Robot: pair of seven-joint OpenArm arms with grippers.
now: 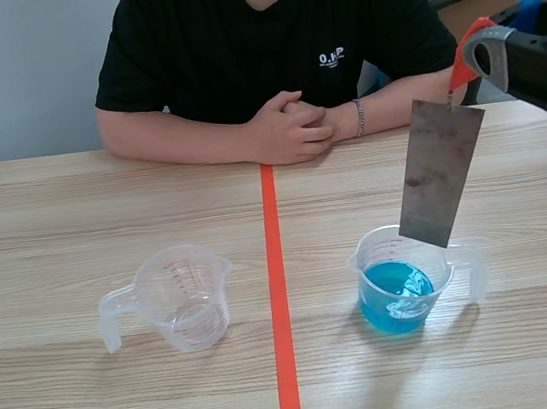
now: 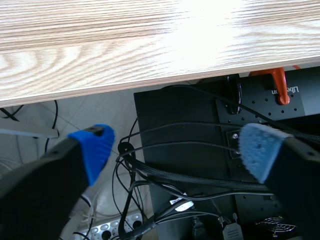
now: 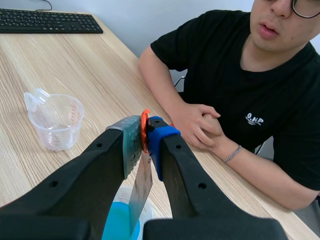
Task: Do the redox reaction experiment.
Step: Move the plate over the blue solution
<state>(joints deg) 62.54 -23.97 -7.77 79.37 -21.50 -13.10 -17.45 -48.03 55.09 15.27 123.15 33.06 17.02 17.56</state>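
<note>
Thick matte-black fingers (image 3: 75, 200) form each gripper: the left gripper (image 2: 177, 147) carries blue dotted pads (image 2: 95, 150), the right gripper (image 3: 145, 135) shows small round holes (image 3: 198, 186) along its fingers.

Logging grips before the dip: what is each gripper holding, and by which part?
Right gripper pinches the orange clip atop the metal plate; left gripper holds nothing.

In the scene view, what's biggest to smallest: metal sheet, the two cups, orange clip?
1. Grey metal sheet, barely; lifted, maybe nearer.
2. Empty clear plastic cup and clear cup of blue liquid: alike.
3. Orange clip.
</note>
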